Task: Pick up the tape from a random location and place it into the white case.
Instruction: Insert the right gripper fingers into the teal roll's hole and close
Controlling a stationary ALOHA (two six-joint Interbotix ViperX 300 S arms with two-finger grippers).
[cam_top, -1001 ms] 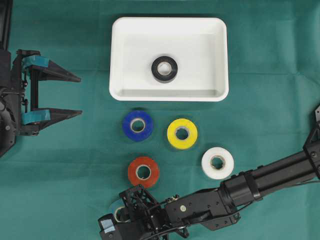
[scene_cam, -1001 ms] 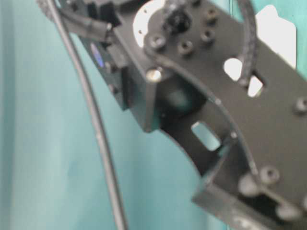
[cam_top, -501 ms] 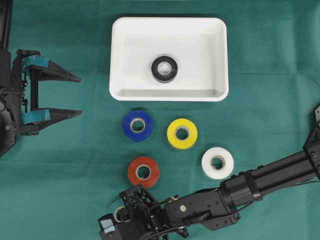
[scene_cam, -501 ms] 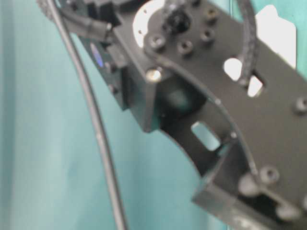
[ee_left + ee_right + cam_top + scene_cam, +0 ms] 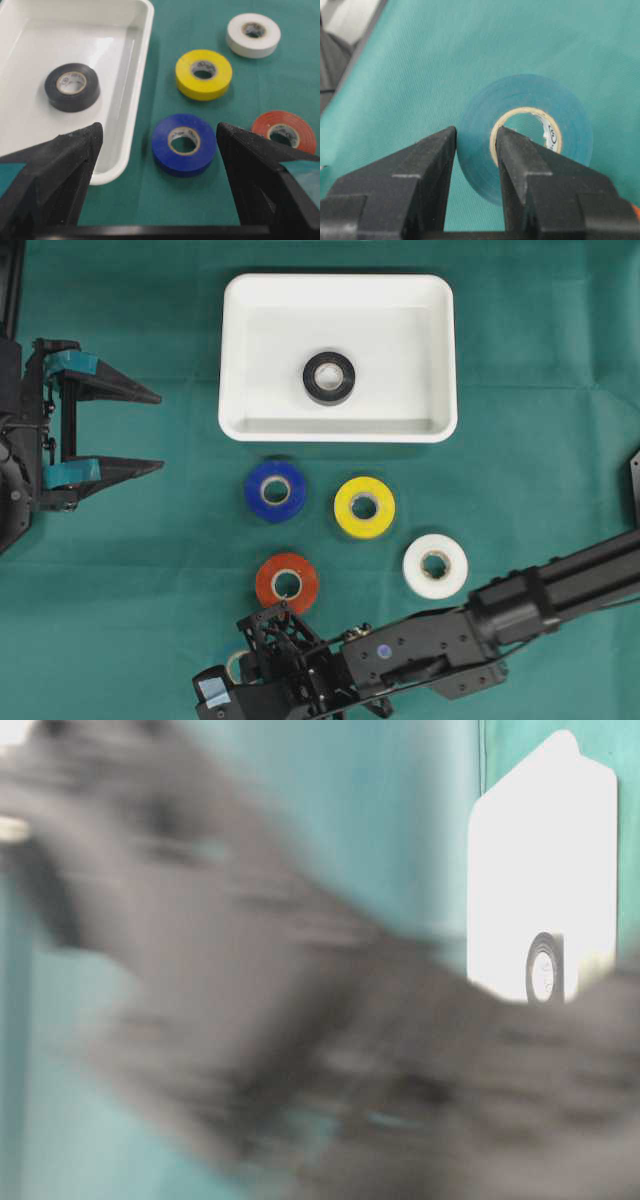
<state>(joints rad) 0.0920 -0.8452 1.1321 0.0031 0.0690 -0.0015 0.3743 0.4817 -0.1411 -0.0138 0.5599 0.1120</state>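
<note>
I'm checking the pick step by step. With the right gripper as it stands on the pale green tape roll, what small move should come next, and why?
Probably a straight lift. The right gripper is shut on the wall of the pale green tape roll, one finger outside, one in its core. The shallow white plastic case lies beyond the red tape roll and blue tape roll, so height should come first.

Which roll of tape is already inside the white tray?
The black roll of tape. It lies flat in the shallow white plastic tray, while the blue, yellow, red and white rolls sit outside on the green cloth.
</note>
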